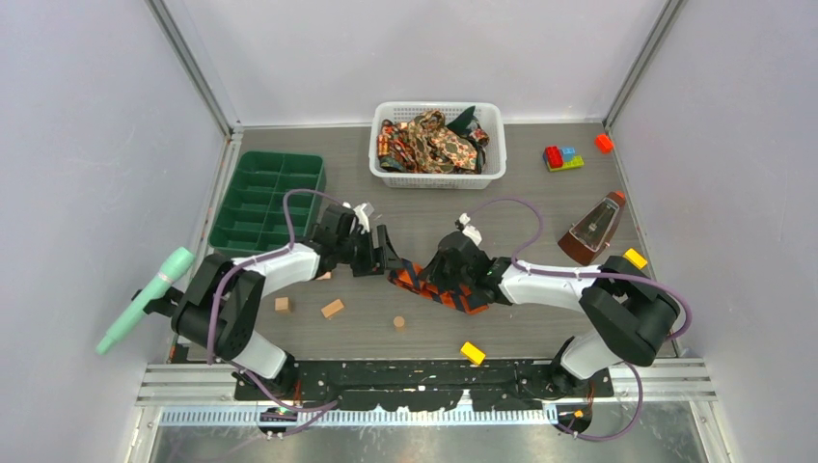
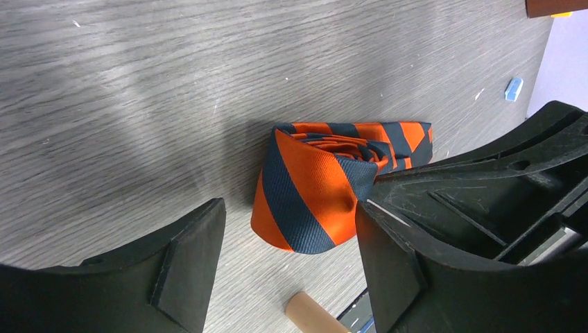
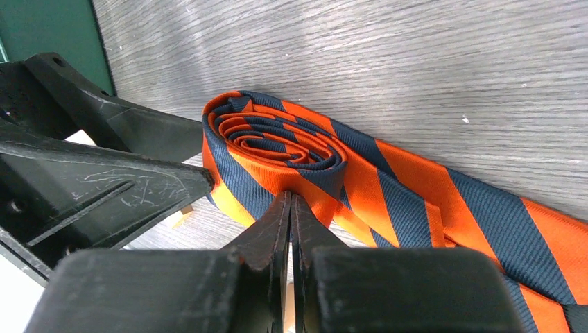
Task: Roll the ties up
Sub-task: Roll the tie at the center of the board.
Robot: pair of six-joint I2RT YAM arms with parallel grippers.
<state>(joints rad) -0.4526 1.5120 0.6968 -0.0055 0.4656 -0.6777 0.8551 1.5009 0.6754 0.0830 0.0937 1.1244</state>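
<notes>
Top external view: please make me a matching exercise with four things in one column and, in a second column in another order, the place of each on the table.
Things:
1. striped tie
2. white mesh basket
3. green compartment tray
4. metronome

Places:
A. far edge, in the middle
B. right side
C. left side
D. middle of the table, partly rolled

Pairs: 1-D; 2-A; 3-C; 4-B

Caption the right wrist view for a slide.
Shut right gripper meets the coiled end of an orange-and-navy striped tie whose tail lies flat on the grey table.
</notes>
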